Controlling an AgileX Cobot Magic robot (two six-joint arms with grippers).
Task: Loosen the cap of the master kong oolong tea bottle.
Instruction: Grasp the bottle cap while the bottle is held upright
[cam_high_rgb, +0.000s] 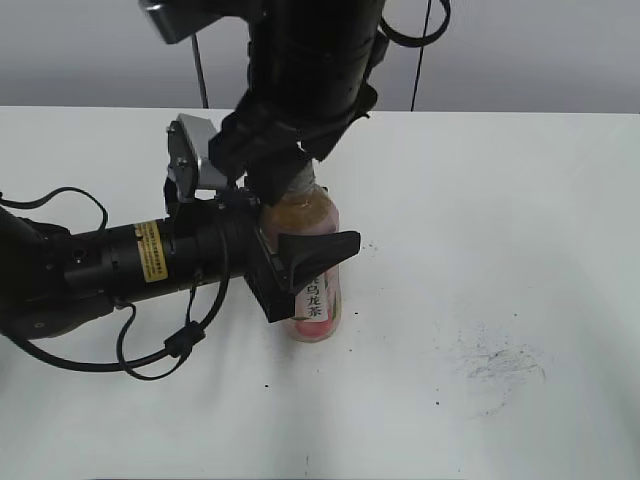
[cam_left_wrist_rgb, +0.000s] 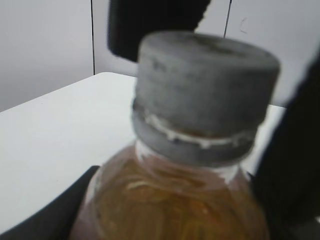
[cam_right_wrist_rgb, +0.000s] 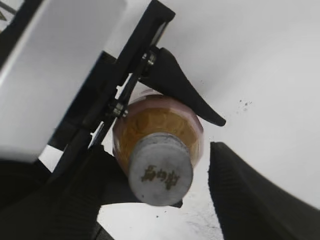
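The cap (cam_left_wrist_rgb: 205, 95), blurred, stands between the spread right gripper (cam_right_wrist_rgb: 155, 197); left gripper (cam_high_rgb: 300, 262) clamps the bottle (cam_high_rgb: 318, 290).

Stood upright on the table (cam_high_rgb: 500, 200), near its middle: the master kong oolong tea bottle (cam_high_rgb: 318, 290), the cap (cam_right_wrist_rgb: 160, 169) on top. Came in from the left at mid-height: the left gripper (cam_high_rgb: 300, 262), around the bottle. Hung directly above: the right gripper (cam_right_wrist_rgb: 159, 187), fingers flanking the cap.

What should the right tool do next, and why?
Probably close on the cap: the right tool straddles it with a gap showing on one side, while the left tool is shut on the bottle body, steadying it upright. Then twist.
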